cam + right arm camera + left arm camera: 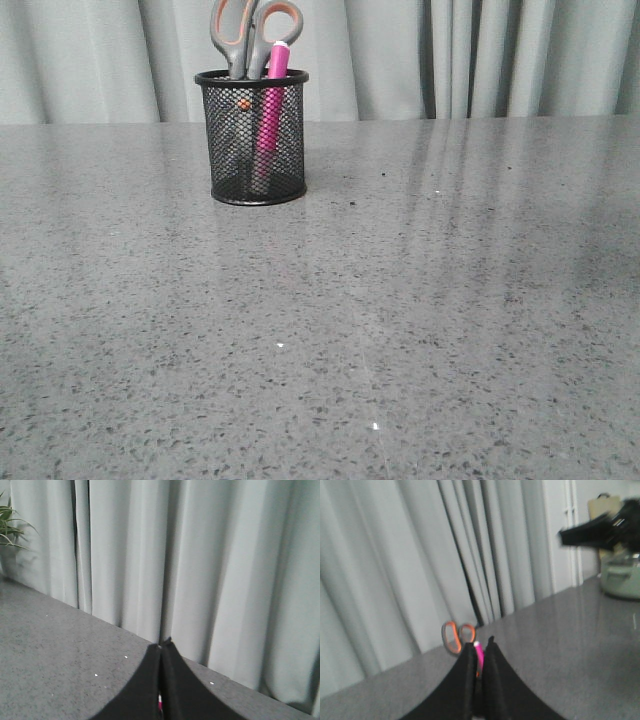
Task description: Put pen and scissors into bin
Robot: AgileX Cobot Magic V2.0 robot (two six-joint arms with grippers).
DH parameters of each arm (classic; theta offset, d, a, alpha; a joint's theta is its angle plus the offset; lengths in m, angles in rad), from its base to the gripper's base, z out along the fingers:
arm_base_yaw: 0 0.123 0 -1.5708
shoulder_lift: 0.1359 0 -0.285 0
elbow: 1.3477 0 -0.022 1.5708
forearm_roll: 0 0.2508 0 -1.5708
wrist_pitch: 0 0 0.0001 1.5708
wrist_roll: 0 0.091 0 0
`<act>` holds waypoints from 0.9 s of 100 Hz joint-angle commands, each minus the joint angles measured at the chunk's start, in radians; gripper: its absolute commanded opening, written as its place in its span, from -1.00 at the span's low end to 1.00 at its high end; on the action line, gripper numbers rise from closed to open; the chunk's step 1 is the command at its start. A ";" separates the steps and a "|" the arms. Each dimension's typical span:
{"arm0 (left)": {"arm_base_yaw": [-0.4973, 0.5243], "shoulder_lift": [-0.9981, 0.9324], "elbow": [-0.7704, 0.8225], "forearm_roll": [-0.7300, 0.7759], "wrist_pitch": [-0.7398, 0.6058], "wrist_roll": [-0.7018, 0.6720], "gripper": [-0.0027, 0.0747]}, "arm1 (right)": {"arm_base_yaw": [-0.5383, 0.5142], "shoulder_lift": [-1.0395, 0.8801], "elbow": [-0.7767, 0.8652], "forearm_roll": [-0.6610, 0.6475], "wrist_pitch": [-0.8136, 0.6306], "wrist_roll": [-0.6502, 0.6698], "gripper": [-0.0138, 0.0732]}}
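Note:
The black mesh bin (252, 140) stands upright on the grey table left of centre in the front view. The scissors (237, 35) stand in it, grey and orange handles up above the rim. The pink pen (272, 100) stands in it beside them, its top just over the rim. Neither gripper shows in the front view. In the left wrist view my left gripper (481, 642) is shut and empty, far from the bin. The scissors' handles (452, 636) and the pen's top (479, 652) show beyond its fingertips. My right gripper (161, 644) is shut, with curtain behind it.
A grey curtain hangs along the table's far edge. In the left wrist view a dark blurred shape (600, 530) and a pale green pot (620, 577) sit at the far side. A potted plant (7, 522) shows in the right wrist view.

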 commanded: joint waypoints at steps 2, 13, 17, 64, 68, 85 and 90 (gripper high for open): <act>0.041 -0.036 0.037 0.071 -0.002 -0.099 -0.93 | -0.003 -0.243 0.105 -0.041 0.046 -0.007 -0.85; 0.077 -0.077 0.091 0.068 0.014 -0.099 -0.93 | -0.003 -0.504 0.250 -0.041 0.214 -0.007 -0.85; 0.082 -0.085 0.103 0.068 0.014 -0.099 -0.93 | -0.003 -0.609 0.294 -0.041 0.285 -0.007 -0.85; 0.086 -0.092 0.115 0.050 0.025 -0.099 -0.93 | 0.031 -0.991 0.436 -0.010 0.445 -0.039 -0.84; 0.086 -0.092 0.115 0.050 0.025 -0.099 -0.93 | 0.031 -0.991 0.436 -0.010 0.434 -0.039 -0.84; 0.086 -0.092 0.115 0.050 0.025 -0.099 -0.93 | 0.031 -0.991 0.436 -0.010 0.436 -0.039 -0.84; 0.086 -0.092 0.115 0.050 0.025 -0.099 -0.93 | 0.031 -0.991 0.436 -0.010 0.436 -0.039 -0.84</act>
